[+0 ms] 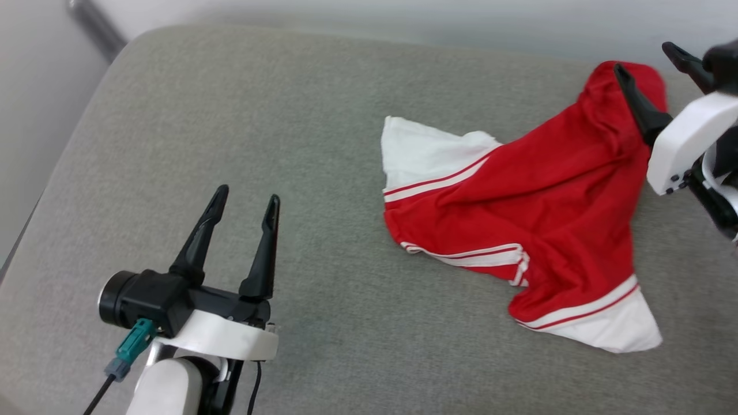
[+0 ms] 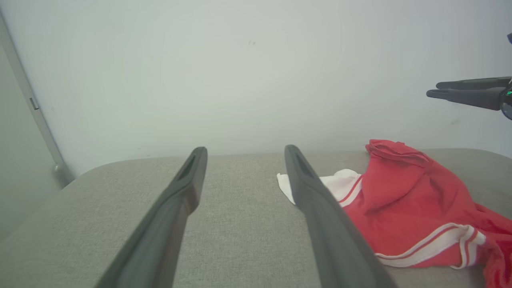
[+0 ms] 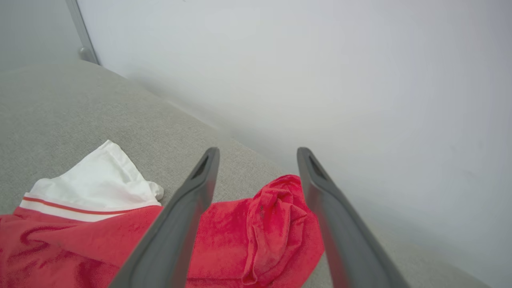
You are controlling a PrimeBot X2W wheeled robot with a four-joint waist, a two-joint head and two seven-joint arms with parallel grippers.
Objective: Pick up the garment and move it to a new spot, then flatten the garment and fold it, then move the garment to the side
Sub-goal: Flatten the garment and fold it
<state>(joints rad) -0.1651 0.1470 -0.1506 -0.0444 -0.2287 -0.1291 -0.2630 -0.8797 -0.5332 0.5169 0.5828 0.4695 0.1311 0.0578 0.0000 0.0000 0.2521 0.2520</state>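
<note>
Red garment [image 1: 536, 213] lay crumpled on the grey cushion [image 1: 230, 115], on the robot's right half of it, not flattened. One white sleeve [image 1: 421, 153] stuck out toward the far left. The other white sleeve [image 1: 617, 328] pointed toward the near right, and red-white striped trim ran along both. Far right corner of the garment was bunched into a red lump close to the pale wall [image 2: 240, 72]. No lettering was visible.

Left gripper [image 1: 248, 193] hovered over bare cushion at the near left, well apart from the garment. Its jaws were spread wide with nothing between them. Left wrist view: left gripper [image 2: 245, 149] looked out over the cushion, and the garment [image 2: 400, 192] lay off to the right of its fingers.

Right gripper [image 1: 644, 57] sat at the far right over the bunched corner, jaws spread wide and gripping nothing. Right wrist view: right gripper [image 3: 258, 150] had the red lump of the garment [image 3: 276, 224] showing between its fingers, below them. The left wrist view showed the right gripper [image 2: 434, 89] up in the air, clear of the cloth.
</note>
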